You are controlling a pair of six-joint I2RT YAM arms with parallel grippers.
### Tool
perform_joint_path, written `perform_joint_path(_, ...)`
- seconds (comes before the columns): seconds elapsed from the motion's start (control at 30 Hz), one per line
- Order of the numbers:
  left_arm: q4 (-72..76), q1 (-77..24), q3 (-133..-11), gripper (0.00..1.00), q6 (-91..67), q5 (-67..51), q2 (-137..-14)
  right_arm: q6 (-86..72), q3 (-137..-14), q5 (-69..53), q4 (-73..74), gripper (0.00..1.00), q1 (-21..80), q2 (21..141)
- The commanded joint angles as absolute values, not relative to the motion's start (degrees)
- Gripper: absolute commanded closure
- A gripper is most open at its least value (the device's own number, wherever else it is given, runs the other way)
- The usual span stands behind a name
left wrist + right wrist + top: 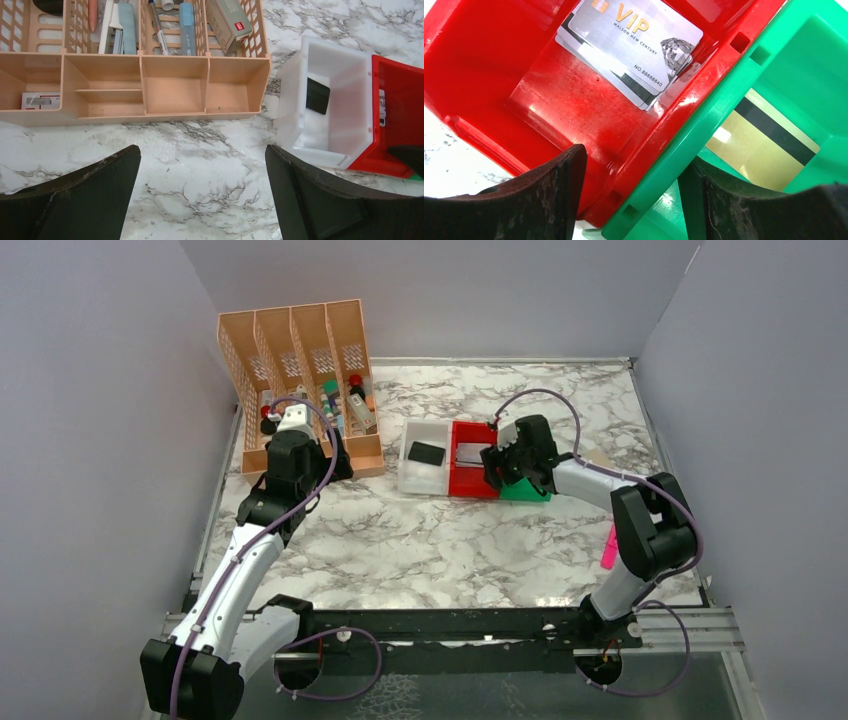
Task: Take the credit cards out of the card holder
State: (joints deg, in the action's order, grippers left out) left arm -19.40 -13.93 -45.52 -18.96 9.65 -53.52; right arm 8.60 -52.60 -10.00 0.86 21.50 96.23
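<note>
Right claw point(634, 165), partly spread, straddles the wall between red bin point(499, 60) (silver VIP card point(634, 40), upper centre) and green bin point(804, 65) (gold-striped card point(759, 145)); left claw point(200, 155) wide.

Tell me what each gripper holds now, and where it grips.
Nothing. The left gripper is open over the table; the right gripper is open above the red bin and green bin.

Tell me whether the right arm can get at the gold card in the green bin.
Probably yes. The right gripper hangs open just over the green bin, and the gold card lies uncovered inside; only the bin's walls could crowd it.
</note>
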Motion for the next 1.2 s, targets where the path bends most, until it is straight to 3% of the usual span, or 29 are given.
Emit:
perform_joint_path(0.0,-19.0,-13.6,-45.3,0.01,-18.3,8.4,-53.1,12.3,-51.4,-17.5,-1.7,0.32,22.0,93.4)
perform_joint_path(0.13,-18.9,-13.6,-45.3,0.01,-18.4,8.3,-53.2,12.0,-52.4,-17.7,-0.7,0.31,22.0,94.1)
perform_joint_path(0.33,-18.9,-13.6,-45.3,0.01,-18.4,8.1,-53.4,4.3,-57.0,-10.3,4.0,0.17,22.0,92.8)
perform_joint_path(0.47,-19.0,-13.6,-45.4,0.01,-18.4,7.8,-53.7,-1.1,-56.5,-9.2,4.7,0.12,22.0,85.9)
perform_joint_path(0.67,-19.0,-13.6,-45.6,0.01,-18.3,7.5,-53.7,-7.1,-54.5,16.1,3.6,0.05,21.8,74.9)
perform_joint_path(0.8,-19.0,-13.6,-45.6,0.01,-18.3,7.4,-53.5,-15.6,-57.5,33.3,9.3,0.00,16.9,77.2)
perform_joint_path(0.93,-19.1,-13.5,-45.5,0.01,-18.6,8.0,-53.4,-26.1,-64.0,25.3,20.3,0.01,5.8,84.8)
perform_joint_path(1.17,-19.0,-13.2,-45.5,0.01,-18.7,7.6,-53.3,-33.3,-71.8,14.0,29.3,0.00,-5.1,99.3)
